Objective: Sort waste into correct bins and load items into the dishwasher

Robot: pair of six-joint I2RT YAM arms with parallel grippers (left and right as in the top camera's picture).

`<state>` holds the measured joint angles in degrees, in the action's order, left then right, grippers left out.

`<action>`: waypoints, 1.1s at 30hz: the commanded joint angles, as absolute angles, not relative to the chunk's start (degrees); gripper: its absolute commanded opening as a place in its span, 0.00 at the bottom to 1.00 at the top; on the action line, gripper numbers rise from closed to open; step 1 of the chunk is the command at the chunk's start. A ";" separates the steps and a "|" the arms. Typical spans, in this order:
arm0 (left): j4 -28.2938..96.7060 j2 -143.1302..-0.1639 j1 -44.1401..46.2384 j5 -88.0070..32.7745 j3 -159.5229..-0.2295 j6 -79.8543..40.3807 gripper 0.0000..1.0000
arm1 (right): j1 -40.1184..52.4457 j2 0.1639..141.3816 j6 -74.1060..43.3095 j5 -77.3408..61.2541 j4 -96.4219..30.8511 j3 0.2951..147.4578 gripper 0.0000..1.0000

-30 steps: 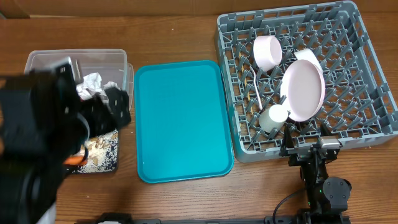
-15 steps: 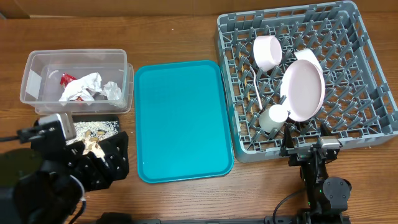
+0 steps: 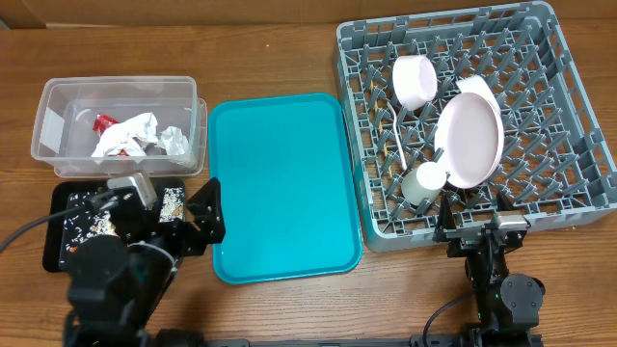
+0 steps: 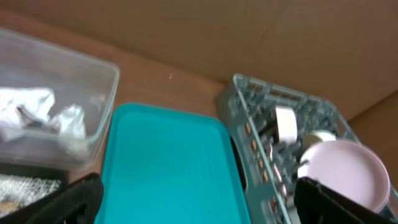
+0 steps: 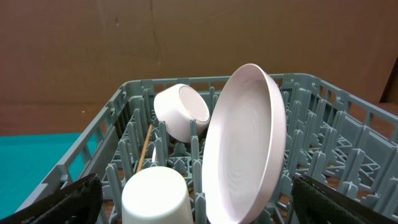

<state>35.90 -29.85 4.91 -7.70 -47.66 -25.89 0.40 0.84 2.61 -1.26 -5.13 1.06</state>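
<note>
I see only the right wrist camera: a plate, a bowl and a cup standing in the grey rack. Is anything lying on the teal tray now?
Observer: No. In the overhead view the teal tray is bare.
Operator: And where are the napkins?
Observer: The crumpled white napkins lie in the clear tub, left of the tray, with a red wrapper beside them.
Operator: What is the left gripper doing?
Observer: The left gripper is open and empty. It is at the right end of the black tray, which holds food scraps.
</note>
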 commanded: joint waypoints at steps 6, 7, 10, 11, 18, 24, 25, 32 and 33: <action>12.80 -21.45 5.39 -7.09 -25.98 -26.41 1.00 | 0.21 0.16 2.85 -1.41 -4.69 0.45 1.00; 10.33 -20.58 5.39 -7.09 -23.77 -26.41 1.00 | 0.21 0.16 2.85 -1.41 -4.69 0.45 1.00; 3.01 -17.98 5.39 -7.03 -17.32 -26.39 1.00 | 0.21 0.16 2.87 -1.41 -4.69 0.45 1.00; 0.45 -16.93 5.39 -7.03 -14.87 -26.37 1.00 | 0.21 0.16 2.85 -1.41 -4.69 0.45 1.00; -5.34 -10.15 5.39 -6.70 -4.69 -26.37 1.00 | 0.21 0.16 2.85 -1.41 -4.69 0.45 1.00; -5.37 -6.87 5.39 -3.77 -0.62 -26.13 1.00 | 0.21 0.16 2.87 -1.41 -4.69 0.45 1.00; -4.62 -6.39 5.39 -3.16 -0.23 -25.89 1.00 | 0.21 0.16 2.85 -1.41 -4.69 0.45 1.00; 3.90 -2.55 5.37 2.46 -0.27 -17.80 1.00 | 0.21 0.16 2.85 -1.41 -4.69 0.45 1.00; 4.23 -1.63 5.37 2.61 -0.27 -14.52 1.00 | 0.21 0.16 2.85 -1.41 -4.69 0.45 1.00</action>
<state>3.46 -4.05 4.93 -0.86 -0.86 -22.28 0.40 0.84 2.63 -1.28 -5.10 1.06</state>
